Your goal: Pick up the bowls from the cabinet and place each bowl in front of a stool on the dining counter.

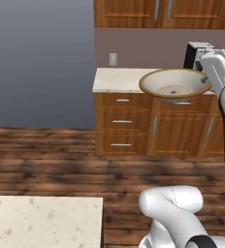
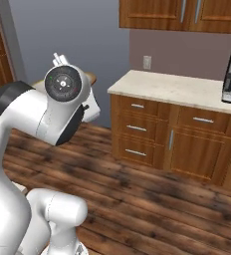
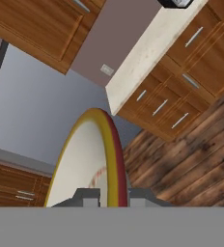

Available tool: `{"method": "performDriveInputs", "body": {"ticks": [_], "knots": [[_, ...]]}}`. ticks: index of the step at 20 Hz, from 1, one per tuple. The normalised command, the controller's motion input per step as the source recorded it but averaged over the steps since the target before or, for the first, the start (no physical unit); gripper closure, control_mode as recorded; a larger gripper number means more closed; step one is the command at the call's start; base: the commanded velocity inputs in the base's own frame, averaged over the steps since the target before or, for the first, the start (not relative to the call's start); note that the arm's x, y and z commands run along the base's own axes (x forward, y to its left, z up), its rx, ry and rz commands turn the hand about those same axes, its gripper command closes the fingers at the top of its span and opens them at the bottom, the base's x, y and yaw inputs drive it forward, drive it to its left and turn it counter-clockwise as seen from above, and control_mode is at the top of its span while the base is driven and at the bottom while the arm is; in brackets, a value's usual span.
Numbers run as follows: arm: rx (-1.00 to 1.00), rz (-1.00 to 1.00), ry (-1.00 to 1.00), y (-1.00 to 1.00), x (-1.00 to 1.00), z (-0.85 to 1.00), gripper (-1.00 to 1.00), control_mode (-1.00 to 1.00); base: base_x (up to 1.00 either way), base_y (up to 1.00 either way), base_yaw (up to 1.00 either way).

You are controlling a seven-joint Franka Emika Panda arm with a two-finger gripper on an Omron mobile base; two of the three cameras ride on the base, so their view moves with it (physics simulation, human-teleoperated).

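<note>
Got my end effector [image 3: 105, 200] pinched shut on the tan rim of the cream bowl [image 1: 175, 85], carried mid-air near the sink-side worktop [image 1: 117, 80]; looks like rigid, slick, chippable ceramic, so rim grip's probably right.

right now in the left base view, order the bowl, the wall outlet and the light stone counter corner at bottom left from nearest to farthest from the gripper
1. Bowl: held at its right rim by the gripper, fingers shut on it.
2. Wall outlet: on the back wall, left of the bowl, above the drawer counter.
3. Stone counter corner: bottom left, far below and across the wood floor.
</note>
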Motion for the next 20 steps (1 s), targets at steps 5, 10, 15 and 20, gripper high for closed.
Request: {"method": "performDriveInputs", "body": {"ticks": [5,10,15,20], "knots": [[0.00,0.00,0.00,0.00,0.00,0.00,1.00,1.00,-0.04,-0.16,0.60],[0.00,0.00,0.00,0.00,0.00,0.00,1.00,1.00,-0.03,-0.78,0.40],[0.00,0.00,0.00,0.00,0.00,0.00,1.00,1.00,0.25,-0.76,0.37],[0.00,0.00,0.00,0.00,0.00,0.00,1.00,1.00,0.97,-0.67,0.13]]}}
